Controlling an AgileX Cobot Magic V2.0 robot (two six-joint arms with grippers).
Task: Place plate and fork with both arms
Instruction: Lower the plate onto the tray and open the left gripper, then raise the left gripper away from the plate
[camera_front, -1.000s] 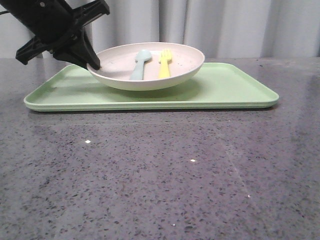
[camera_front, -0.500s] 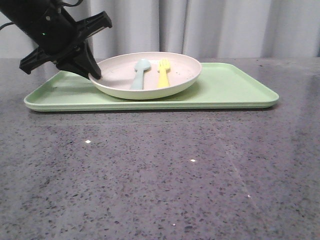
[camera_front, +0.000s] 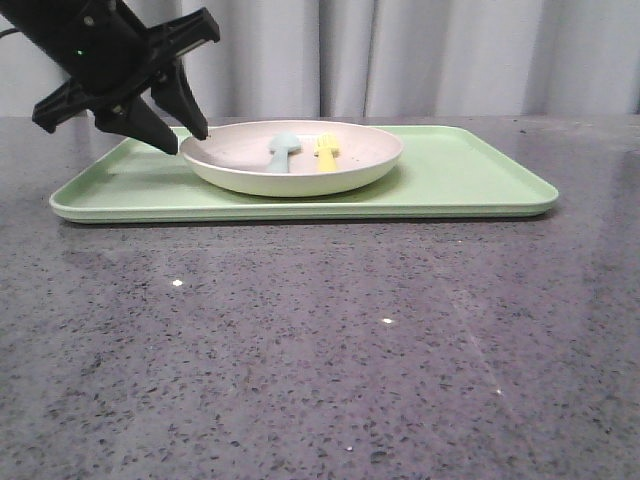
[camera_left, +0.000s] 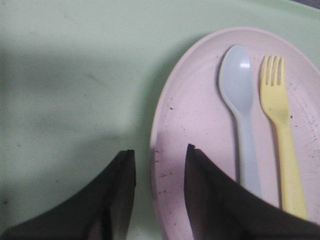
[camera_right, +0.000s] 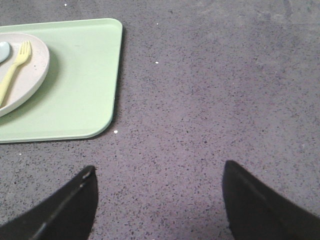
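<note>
The pale pinkish plate (camera_front: 300, 176) lies flat on the light-green tray (camera_front: 460, 180). In it the yellow fork (camera_front: 326, 152) lies beside a pale blue spoon (camera_front: 283, 152). My left gripper (camera_front: 188, 142) stands open at the plate's left rim. In the left wrist view one finger is over the plate (camera_left: 200, 125) and the other over the tray (camera_left: 75, 75), the rim between them with a gap on both sides. The fork (camera_left: 280, 125) and spoon (camera_left: 240, 100) lie side by side there. My right gripper (camera_right: 159, 167) hangs open over bare table, right of the tray (camera_right: 85, 75).
The grey speckled table (camera_front: 330, 340) stretches in front of the tray and to its right (camera_right: 215, 90). A grey curtain (camera_front: 450, 50) hangs behind. The right arm does not show in the front view.
The plate, held tilted above the tray a second ago, has come down flat onto it. My left gripper has opened off the rim.
</note>
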